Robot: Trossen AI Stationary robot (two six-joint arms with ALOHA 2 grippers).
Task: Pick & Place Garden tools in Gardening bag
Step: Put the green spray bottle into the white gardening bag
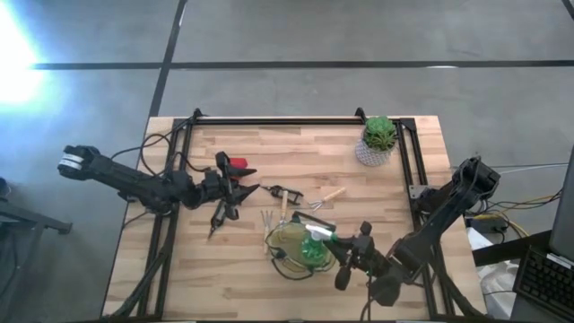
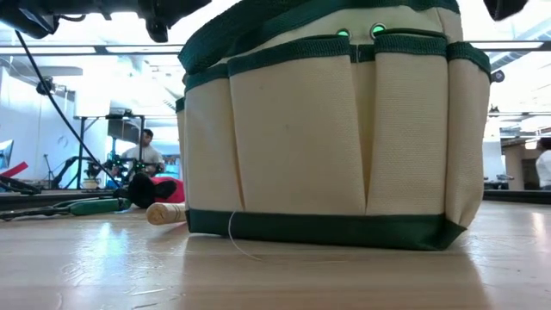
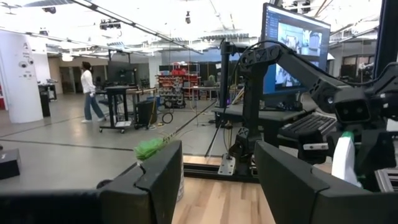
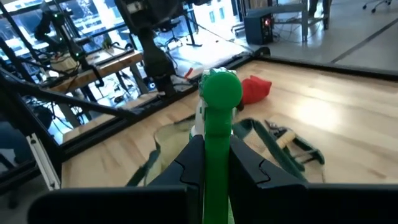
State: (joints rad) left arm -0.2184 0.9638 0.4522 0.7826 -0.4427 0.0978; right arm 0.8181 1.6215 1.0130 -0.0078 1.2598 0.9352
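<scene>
The right gripper (image 4: 208, 165) pinches the green spray bottle (image 4: 219, 118) directly above the gardening bag (image 1: 296, 244), so placing is in hand; the next move likely calls for lowering and releasing. The left gripper (image 3: 217, 180) waits beside the red glove (image 1: 237, 164), fingers spread.

Cream bag (image 2: 327, 129), green trim

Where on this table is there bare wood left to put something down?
Bare wood lies along the back rail between the red glove and the potted plant, and at the table's front left corner. It is crowded mid-table: hand tools, the gardening bag, the left end effector, and the right end effector holding the spray bottle.
</scene>
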